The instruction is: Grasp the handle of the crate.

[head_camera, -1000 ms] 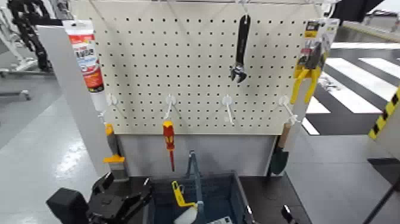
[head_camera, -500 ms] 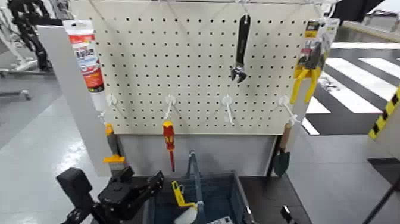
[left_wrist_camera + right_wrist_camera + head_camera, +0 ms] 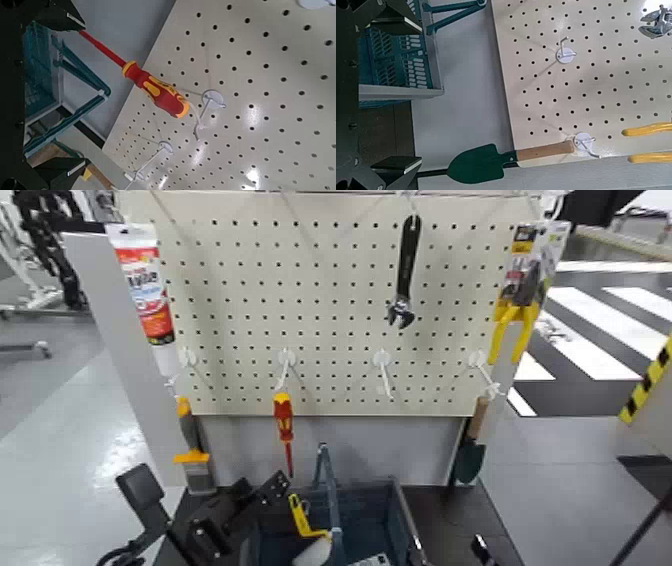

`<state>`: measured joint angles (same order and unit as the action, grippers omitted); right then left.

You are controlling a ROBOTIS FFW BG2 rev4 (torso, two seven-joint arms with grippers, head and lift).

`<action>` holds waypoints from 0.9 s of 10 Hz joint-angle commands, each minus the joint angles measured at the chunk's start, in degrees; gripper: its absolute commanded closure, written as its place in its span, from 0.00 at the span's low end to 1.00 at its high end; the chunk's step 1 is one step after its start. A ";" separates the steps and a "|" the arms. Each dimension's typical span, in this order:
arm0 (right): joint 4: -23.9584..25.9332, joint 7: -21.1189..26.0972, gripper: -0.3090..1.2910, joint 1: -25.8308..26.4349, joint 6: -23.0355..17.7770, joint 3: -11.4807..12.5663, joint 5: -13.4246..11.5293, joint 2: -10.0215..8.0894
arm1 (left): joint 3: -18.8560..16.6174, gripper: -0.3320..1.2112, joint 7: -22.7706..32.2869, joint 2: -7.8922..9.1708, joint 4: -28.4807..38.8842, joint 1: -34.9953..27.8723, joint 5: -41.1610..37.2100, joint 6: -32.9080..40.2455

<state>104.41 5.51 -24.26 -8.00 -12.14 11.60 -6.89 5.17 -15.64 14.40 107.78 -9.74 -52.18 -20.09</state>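
Observation:
The dark blue-grey slatted crate (image 3: 375,515) sits at the bottom centre of the head view, below the pegboard. Its thin handle (image 3: 325,485) arches upright across the middle. My left gripper (image 3: 258,492) is just left of the crate's left wall, near rim height, a short way from the handle. In the left wrist view its fingers (image 3: 59,14) stand wide apart with nothing between them, and the handle (image 3: 83,75) and crate (image 3: 40,71) lie ahead. My right gripper (image 3: 414,91) is open and empty, with the crate (image 3: 395,59) in front of it.
The pegboard (image 3: 330,300) behind the crate carries a black wrench (image 3: 404,275), a red-yellow screwdriver (image 3: 285,425), yellow-handled pliers (image 3: 515,325), a sealant tube (image 3: 145,285) and a green trowel (image 3: 468,452). A yellow-handled tool (image 3: 303,518) and a white bottle lie in the crate.
My left arm has swung right and forward, bringing its open gripper up against the crate's left side. The crate and handle have not moved.

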 commanded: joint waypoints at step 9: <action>-0.26 -0.06 0.29 0.17 -0.35 -0.34 0.18 0.21 | 4.15 0.28 -5.28 -0.34 -20.68 16.07 -31.23 -21.92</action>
<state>104.21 5.48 -24.09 -8.34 -12.45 11.77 -6.71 8.90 -20.91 14.13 88.55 5.41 -82.62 -41.17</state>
